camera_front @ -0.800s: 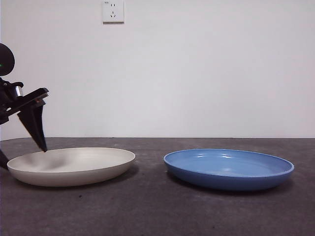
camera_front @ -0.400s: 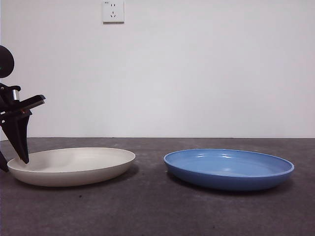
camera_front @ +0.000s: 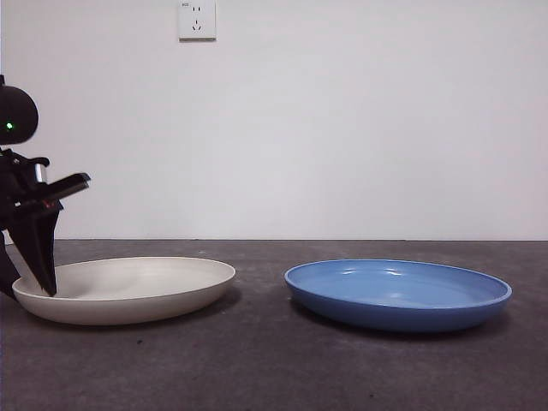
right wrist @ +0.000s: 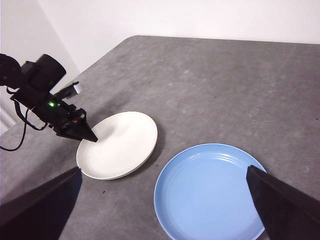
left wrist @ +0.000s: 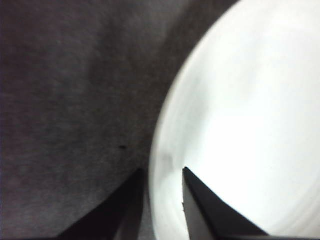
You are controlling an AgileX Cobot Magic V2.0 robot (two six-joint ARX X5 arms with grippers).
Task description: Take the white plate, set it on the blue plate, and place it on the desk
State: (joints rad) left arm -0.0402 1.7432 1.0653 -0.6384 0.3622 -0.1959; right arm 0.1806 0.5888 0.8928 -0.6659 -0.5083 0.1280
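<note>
The white plate (camera_front: 128,287) lies flat on the desk (camera_front: 257,360) at the left. The blue plate (camera_front: 398,295) lies on the desk to its right, a gap apart. My left gripper (camera_front: 43,287) is at the white plate's left rim. In the left wrist view, the left gripper (left wrist: 162,172) has one jaw inside the white plate (left wrist: 240,125) and one outside over the desk (left wrist: 65,100), closing on the rim. My right gripper (right wrist: 163,169) is open and empty, high above both plates (right wrist: 120,145) (right wrist: 207,190).
A white wall with a socket (camera_front: 197,19) stands behind the desk. The desk's far-left edge (right wrist: 85,65) shows in the right wrist view. The left arm's body (right wrist: 40,80) reaches in from the left.
The left gripper moved left from the plate's inner part to its left rim and came lower, now closing on the rim. Both plates stayed where they were.
</note>
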